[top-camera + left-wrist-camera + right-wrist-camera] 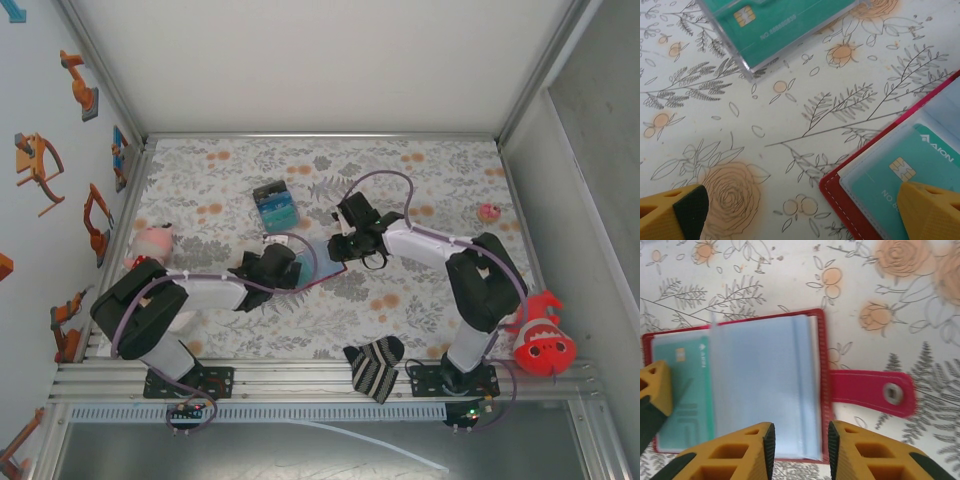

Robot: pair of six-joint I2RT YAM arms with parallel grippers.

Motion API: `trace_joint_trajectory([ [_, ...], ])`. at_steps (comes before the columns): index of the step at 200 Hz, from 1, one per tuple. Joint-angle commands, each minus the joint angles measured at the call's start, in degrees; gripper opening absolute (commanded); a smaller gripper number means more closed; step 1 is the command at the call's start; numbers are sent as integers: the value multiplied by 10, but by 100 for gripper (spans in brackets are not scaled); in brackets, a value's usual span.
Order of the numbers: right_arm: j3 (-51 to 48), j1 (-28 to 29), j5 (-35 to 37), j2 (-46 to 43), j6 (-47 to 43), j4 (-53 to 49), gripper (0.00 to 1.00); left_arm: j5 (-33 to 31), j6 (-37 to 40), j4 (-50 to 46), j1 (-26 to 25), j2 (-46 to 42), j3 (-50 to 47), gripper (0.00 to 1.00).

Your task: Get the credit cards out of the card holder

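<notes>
The red card holder (330, 266) lies open on the flowered table between my two grippers. A teal credit card (875, 182) sits in its clear slot, also seen as the card (687, 395) in the right wrist view. The holder's blue-grey sleeves (760, 385) lie flat and its red tab (867, 392) points right. My left gripper (802, 200) stands wide open, one fingertip (927, 210) over the card's near corner. My right gripper (800, 440) is partly open, its jaws straddling the holder's (822, 365) right edge with nothing pinched between them.
A clear plastic case (274, 203) with teal cards (785, 25) lies just beyond the holder. A striped sock (375, 366) lies at the near edge, a red plush toy (541, 346) at the right, a pink toy (152, 243) at the left, a small pink thing (489, 212) far right.
</notes>
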Motion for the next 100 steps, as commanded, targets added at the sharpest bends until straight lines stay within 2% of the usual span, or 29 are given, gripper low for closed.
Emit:
trace_joint_trajectory([
  [1,-8,0,58,-34,-7,-36,34,-11,-21,-39,4,-24,-23,97],
  [39,-3,1,27,-59,-4,-45,33,-5,-37,-12,9,-63,-53,97],
  [66,2,13,-15,-71,5,-33,24,12,-52,-6,23,-96,-68,97],
  [100,33,45,-56,-54,6,-36,17,24,-66,-4,40,-145,-96,97],
])
